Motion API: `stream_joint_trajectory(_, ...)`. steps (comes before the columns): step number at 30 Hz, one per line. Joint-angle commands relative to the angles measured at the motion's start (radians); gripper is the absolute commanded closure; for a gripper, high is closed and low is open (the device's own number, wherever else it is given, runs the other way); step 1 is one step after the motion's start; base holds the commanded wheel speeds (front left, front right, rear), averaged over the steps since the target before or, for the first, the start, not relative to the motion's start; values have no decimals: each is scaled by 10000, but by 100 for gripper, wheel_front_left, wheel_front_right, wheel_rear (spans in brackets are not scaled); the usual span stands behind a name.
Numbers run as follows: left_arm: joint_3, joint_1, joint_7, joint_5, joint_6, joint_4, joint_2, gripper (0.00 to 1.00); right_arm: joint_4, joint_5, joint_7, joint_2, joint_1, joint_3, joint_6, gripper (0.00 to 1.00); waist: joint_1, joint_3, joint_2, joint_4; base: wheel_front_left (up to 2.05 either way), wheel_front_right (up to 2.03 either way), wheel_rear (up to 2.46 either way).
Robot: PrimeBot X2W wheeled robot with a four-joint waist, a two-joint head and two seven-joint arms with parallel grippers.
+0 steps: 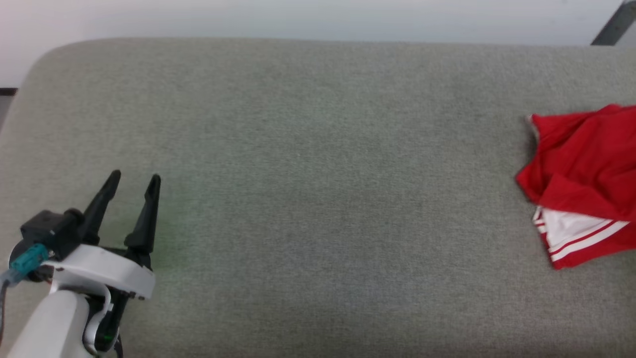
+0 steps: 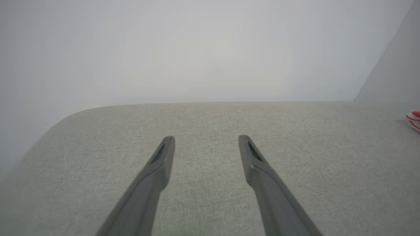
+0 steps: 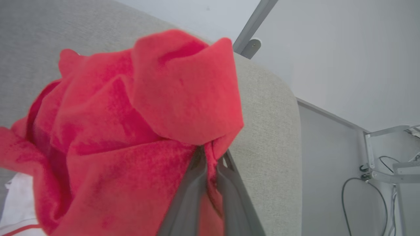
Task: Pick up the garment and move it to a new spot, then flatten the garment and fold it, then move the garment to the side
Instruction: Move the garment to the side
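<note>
Grey fabric desk (image 1: 318, 149): right end effector (image 3: 211, 160) clamped on crumpled red shirt (image 1: 581, 164); left end effector (image 1: 135, 176) wide apart, empty.

A broad table (image 1: 318, 149) covered in grey-green woven fabric carries the scene. Its far left corner is rounded, and its far right corner curves down in a thick padded edge. Behind the far edge stands a plain pale wall (image 1: 318, 17). A short dark strip (image 1: 7, 91) lies at the foot of the wall, beyond the table's far left corner. A grey metal strut (image 1: 613, 25) slants up past the far right corner. Beyond the table's right edge lies a grey floor (image 3: 325, 170), with a pale metal frame (image 3: 384, 157) and a dark looping cable (image 3: 344, 196) on it.
</note>
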Motion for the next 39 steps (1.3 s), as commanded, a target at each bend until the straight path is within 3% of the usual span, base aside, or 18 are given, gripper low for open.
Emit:
stream_joint_trajectory(1,3,-151,-38,57,-60,25,-25,0,116,-122,-180,-163,-236,117,-21,100,0,201,0,-187,0,0,0)
stream_joint_trajectory(10,-100,-560,-39,165,-117,67,-68,0,1196,-960,-1089,-812,-1219,509,-21,100,0,564,0,-406,0,0,0)
stream_joint_trajectory(22,-505,-1047,-40,78,-131,-7,-65,0,2492,-2312,-2060,-1112,-2089,409,-21,100,0,1064,0,-650,0,0,0)
stream_joint_trajectory(32,-1175,-1689,-40,-117,-128,4,30,0,3218,-3457,-2359,-940,-2572,210,-21,100,0,1474,0,-980,0,0,0)
stream_joint_trajectory(39,-1572,-2102,-40,-234,-129,112,116,0,3586,-3939,-2440,-486,-2837,-31,-21,100,0,1733,0,-1251,0,0,0)
